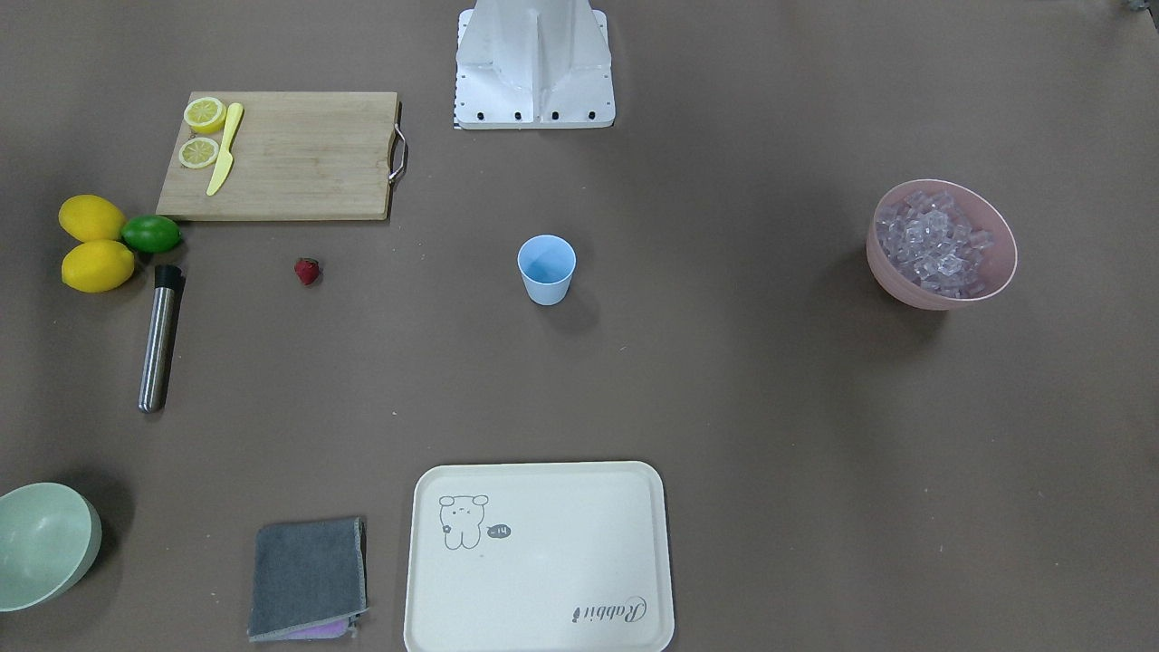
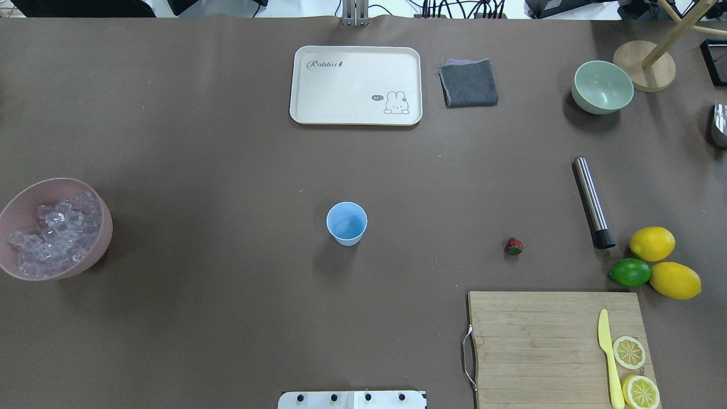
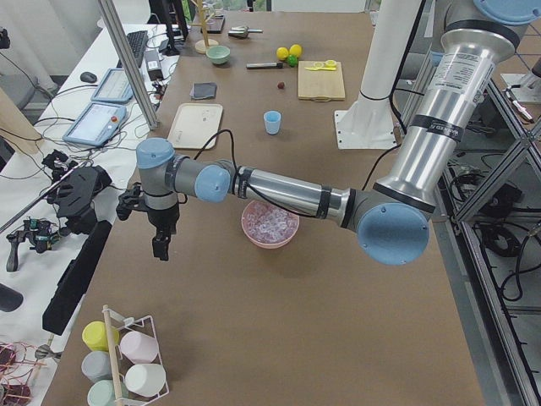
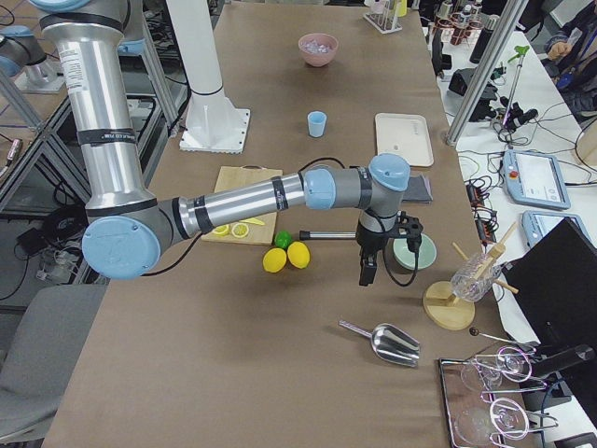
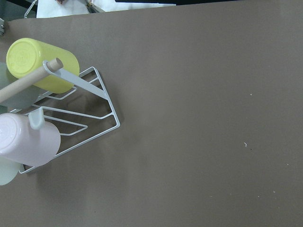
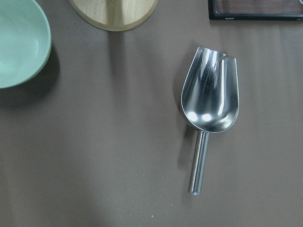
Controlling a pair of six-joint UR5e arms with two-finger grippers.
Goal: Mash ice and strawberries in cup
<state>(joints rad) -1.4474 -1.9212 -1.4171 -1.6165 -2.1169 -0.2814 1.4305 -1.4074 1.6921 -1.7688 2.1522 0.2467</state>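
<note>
The light-blue cup (image 2: pixel 346 222) stands upright and empty near the table's middle. A small red strawberry (image 2: pixel 513 246) lies on the table to its right, in front of the cutting board. The ice (image 2: pixel 54 236) fills a pink bowl (image 2: pixel 11 210) at the left edge. In the exterior left view my left gripper (image 3: pixel 161 245) hangs over the table's end beyond the pink bowl, far from the cup. My right gripper (image 4: pixel 367 273) hangs in the exterior right view near the green bowl (image 4: pixel 412 250), above bare table. Both grippers are open.
A steel muddler (image 2: pixel 592 202), two lemons (image 2: pixel 652 243), a lime (image 2: pixel 629 272) and a cutting board (image 2: pixel 545 341) with a yellow knife and lemon slices occupy the right side. A cream tray (image 2: pixel 318 96) and a grey cloth (image 2: pixel 468 83) lie at the far edge. A metal scoop (image 6: pixel 208 109) lies below the right wrist, a cup rack (image 5: pixel 52 113) below the left.
</note>
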